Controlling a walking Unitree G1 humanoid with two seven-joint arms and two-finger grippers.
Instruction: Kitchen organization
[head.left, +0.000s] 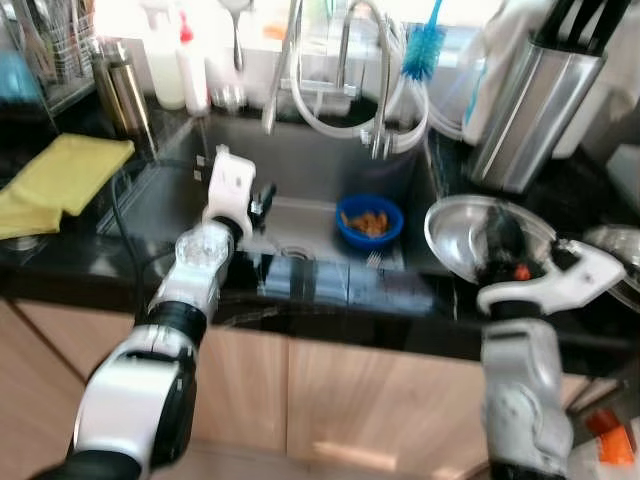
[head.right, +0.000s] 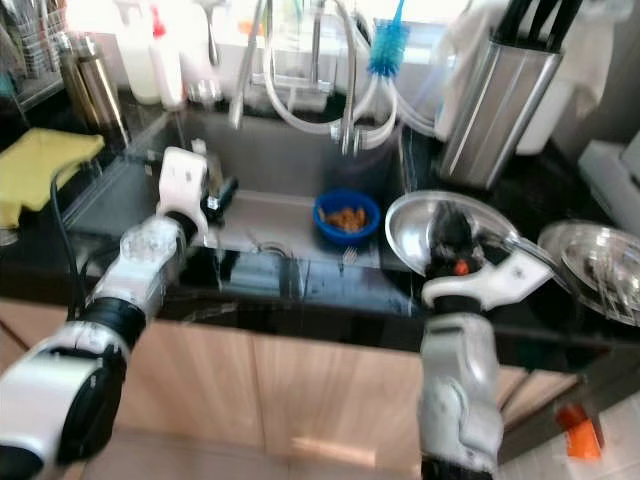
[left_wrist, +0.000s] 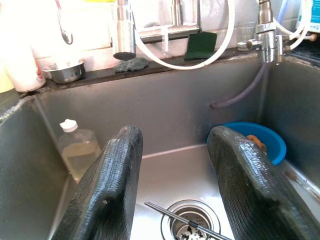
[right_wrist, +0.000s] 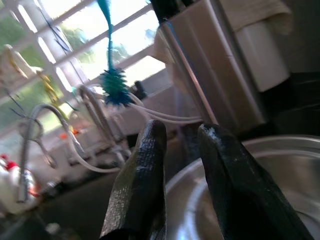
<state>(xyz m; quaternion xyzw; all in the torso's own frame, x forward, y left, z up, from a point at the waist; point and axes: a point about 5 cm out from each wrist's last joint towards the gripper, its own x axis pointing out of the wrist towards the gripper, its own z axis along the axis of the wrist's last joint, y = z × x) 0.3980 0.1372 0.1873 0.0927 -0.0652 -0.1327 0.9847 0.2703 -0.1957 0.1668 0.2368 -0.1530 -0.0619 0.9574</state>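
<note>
My left gripper (head.left: 262, 198) is held level above the steel sink (head.left: 300, 165) and is open, with nothing between its fingers (left_wrist: 112, 175). A blue bowl (head.left: 369, 220) with orange food scraps sits at the sink's right side, just right of that gripper. A thin utensil (left_wrist: 185, 222) lies across the drain. On the counter right of the sink, my right gripper (head.left: 497, 235) is at a round steel bowl (head.left: 455, 235). Its fingers (right_wrist: 145, 170) are nearly together, above the bowl with nothing between them.
A clear bottle (left_wrist: 75, 150) stands in the sink's left corner. The tap and hoses (head.left: 370, 80) rise behind the sink, with a blue brush (head.left: 425, 45). A steel knife holder (head.left: 530, 110) stands at the back right, another steel dish (head.right: 600, 260) at the far right, and a yellow cloth (head.left: 65, 180) on the left counter.
</note>
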